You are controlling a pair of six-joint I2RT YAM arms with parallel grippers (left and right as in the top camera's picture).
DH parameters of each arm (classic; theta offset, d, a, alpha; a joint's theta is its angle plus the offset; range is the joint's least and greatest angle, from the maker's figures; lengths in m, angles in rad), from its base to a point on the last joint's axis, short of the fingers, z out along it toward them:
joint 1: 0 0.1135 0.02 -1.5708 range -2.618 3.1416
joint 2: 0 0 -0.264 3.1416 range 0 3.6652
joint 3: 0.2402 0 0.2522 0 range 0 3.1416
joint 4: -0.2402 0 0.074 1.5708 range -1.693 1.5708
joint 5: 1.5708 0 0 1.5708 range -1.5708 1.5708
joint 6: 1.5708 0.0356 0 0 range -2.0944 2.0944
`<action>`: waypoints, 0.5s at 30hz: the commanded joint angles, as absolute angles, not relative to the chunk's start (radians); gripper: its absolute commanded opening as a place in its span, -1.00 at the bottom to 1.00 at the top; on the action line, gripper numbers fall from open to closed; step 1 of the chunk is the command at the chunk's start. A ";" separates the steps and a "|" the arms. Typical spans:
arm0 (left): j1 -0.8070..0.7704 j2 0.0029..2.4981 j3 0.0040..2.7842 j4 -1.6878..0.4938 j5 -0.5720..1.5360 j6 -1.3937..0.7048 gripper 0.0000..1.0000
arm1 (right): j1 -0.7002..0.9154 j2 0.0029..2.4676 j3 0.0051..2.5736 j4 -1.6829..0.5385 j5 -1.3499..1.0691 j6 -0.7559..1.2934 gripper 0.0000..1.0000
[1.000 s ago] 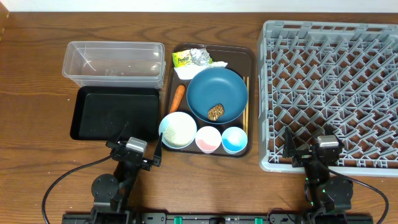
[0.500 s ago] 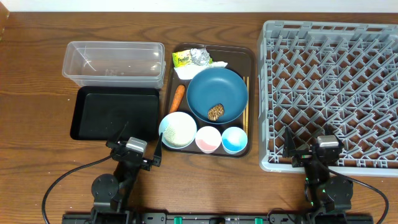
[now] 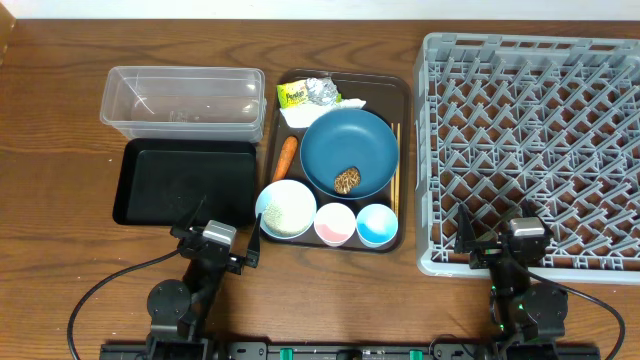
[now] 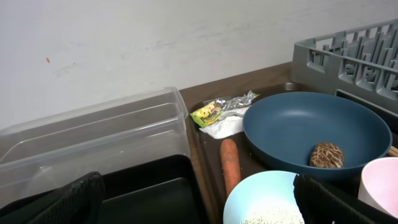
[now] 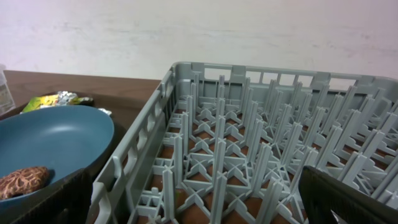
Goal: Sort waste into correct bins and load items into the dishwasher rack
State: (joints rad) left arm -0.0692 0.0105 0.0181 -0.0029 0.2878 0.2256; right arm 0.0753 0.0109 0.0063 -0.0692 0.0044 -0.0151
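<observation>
1. Nothing has shifted in the past second: the left hand (image 3: 224, 228) and right hand (image 3: 500, 238) wait at the counter's near edge, fingers spread wide, holding nothing.
2. The carrot (image 3: 286, 157), plate (image 3: 350, 145) and bowl (image 3: 286, 208) sit on the brown tray (image 3: 272, 125) mid-counter, between the tub (image 3: 183, 100) at left and the unloaded rack (image 3: 530, 130) at right.
3. Sorting appears not yet begun.

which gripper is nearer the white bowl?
Left. The left gripper sits just beside the white bowl; the right gripper is far off, over the dishwasher rack front edge.
</observation>
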 commanded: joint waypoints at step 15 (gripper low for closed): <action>-0.070 0.006 0.004 -0.044 0.303 0.224 0.96 | 0.066 0.007 0.006 -0.073 0.011 -0.016 0.99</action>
State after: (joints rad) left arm -0.0692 0.0105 0.0181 -0.0032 0.2886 0.2253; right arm 0.0753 0.0109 0.0063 -0.0692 0.0040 -0.0151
